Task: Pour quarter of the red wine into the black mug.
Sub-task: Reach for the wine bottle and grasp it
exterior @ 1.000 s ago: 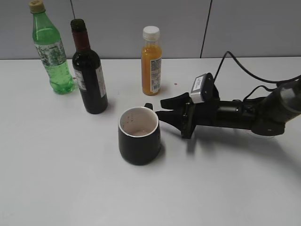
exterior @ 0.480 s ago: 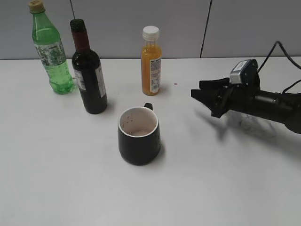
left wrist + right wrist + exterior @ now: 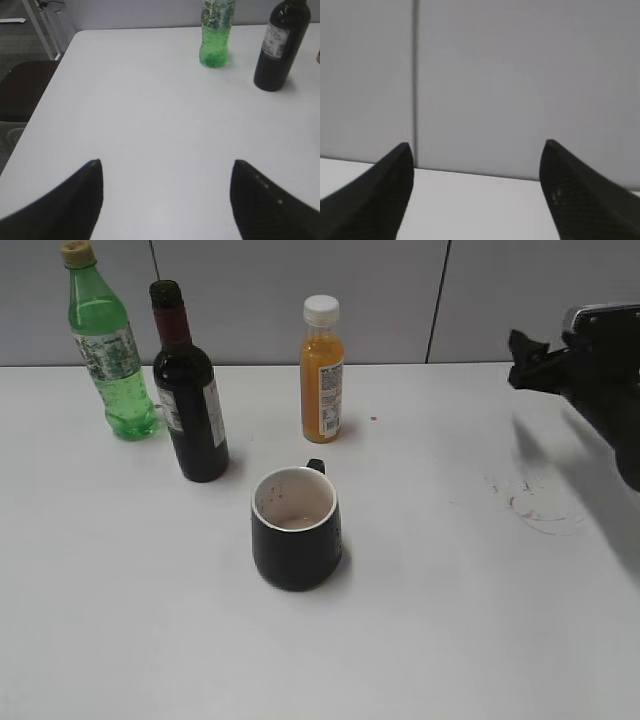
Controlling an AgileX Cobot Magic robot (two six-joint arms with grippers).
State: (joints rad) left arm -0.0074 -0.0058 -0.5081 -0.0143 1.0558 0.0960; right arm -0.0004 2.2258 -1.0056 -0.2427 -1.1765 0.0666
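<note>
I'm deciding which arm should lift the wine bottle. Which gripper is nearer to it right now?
Left, probably. The left gripper faces the red wine bottle across bare table, jaws open. The right gripper is raised at the far right edge, beyond the black mug.

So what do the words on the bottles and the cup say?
No text here can be read.
Wine bottle: white label with print, too small and blurred.
Green bottle: patterned label, print too small.
Juice bottle: label with print, too blurred.
Black mug: no readable writing shows on its side.
</note>
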